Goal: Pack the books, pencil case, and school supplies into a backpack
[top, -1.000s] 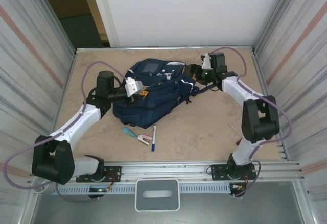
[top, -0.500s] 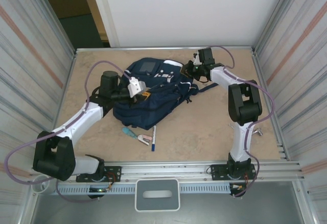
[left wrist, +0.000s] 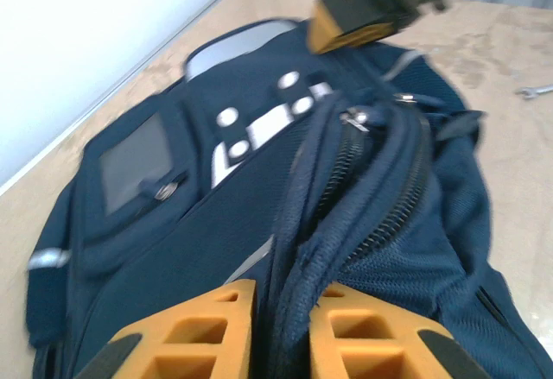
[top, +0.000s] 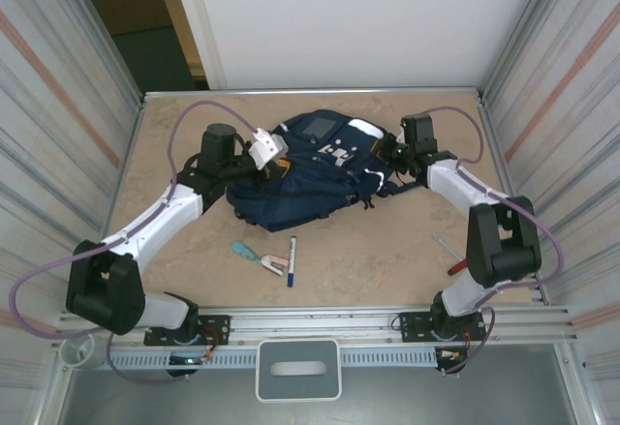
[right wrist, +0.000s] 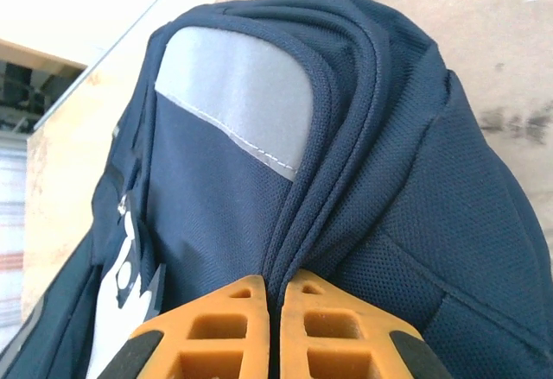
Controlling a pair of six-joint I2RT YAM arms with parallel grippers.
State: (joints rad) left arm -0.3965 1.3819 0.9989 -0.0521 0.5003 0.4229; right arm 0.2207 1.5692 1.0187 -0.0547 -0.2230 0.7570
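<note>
Navy backpack mid-table, marker near it

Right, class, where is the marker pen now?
In the top view the marker pen lies just right of the teal stapler, in front of the backpack.

A beige, stone-patterned desk fills the floor of the cell. A small screwdriver with a red handle and thin metal shaft lies on it near the right edge, tilted. Corrugated metal walls stand at the left and right, with a plain white panel at the back. A silvery aluminium rail runs along the near edge, just behind a grey rounded handle plate.
</note>
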